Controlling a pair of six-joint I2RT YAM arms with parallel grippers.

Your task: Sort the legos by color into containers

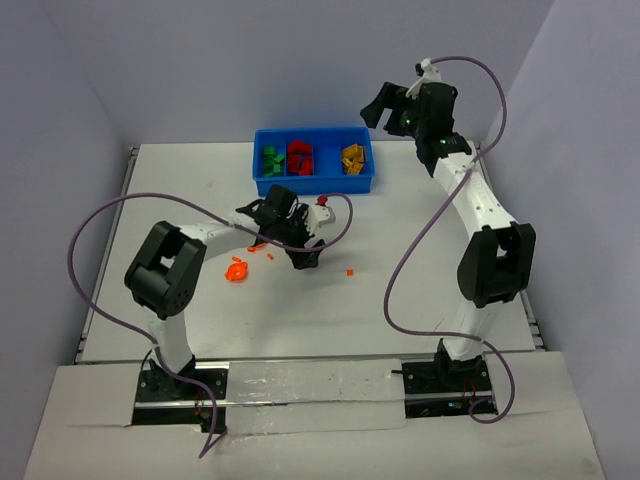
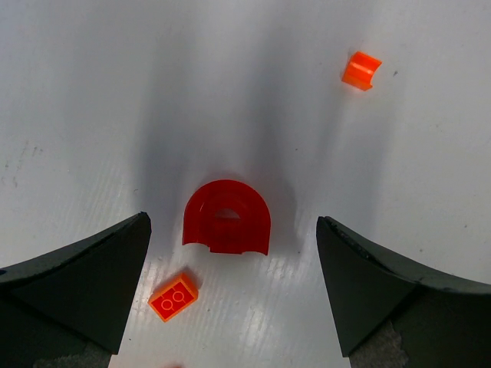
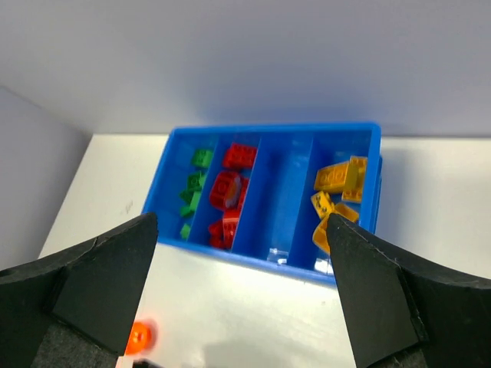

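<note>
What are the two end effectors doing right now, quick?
Left end effector: open, empty, lined up over a red arch lego.
Right end effector: open, holding nothing.

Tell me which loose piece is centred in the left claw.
The red arch; the orange two-stud brick lies off to one side, the orange curved piece farther ahead.
</note>
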